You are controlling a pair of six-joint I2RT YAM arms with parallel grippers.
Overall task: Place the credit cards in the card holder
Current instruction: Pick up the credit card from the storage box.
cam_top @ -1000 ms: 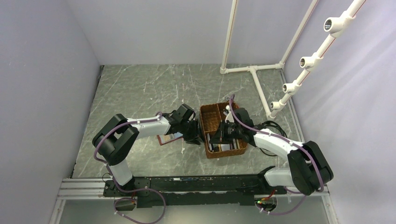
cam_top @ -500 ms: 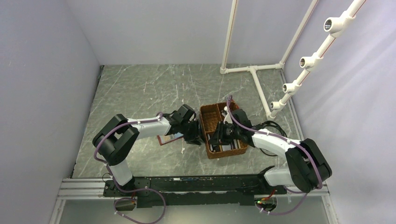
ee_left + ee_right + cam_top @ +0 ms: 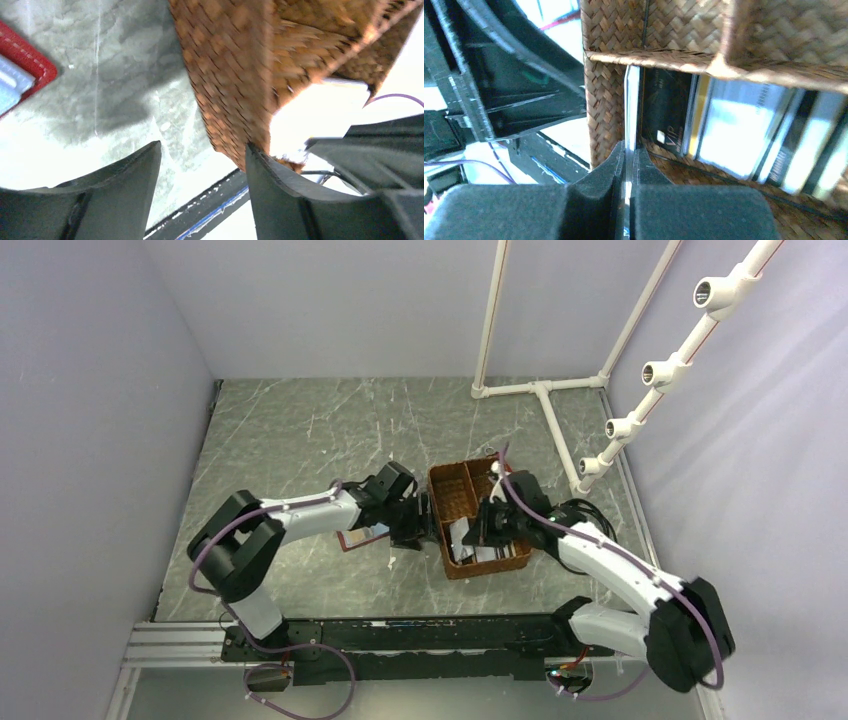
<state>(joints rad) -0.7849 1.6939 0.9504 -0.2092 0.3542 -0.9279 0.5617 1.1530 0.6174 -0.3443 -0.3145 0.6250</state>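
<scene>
The right gripper (image 3: 629,172) pinches a thin white card (image 3: 632,95) edge-on beside the wall of the brown woven basket (image 3: 604,115); snagging there could twist it loose. The spread, empty left gripper (image 3: 202,167), at the basket's nine o'clock, might shove it.

A white pipe frame (image 3: 540,390) lies at the far right of a grey, white-veined marble tabletop (image 3: 290,430). From the frame, one pipe rises against the plain back wall (image 3: 350,300) and another slants up along the right wall (image 3: 770,490), carrying a row of open sockets (image 3: 655,371). Opposite the frame, the left wall (image 3: 90,410) is the same pale lilac. The light is soft, brightest beside the frame. Well nearer than the frame, an aluminium rail (image 3: 180,645) edges the tabletop
</scene>
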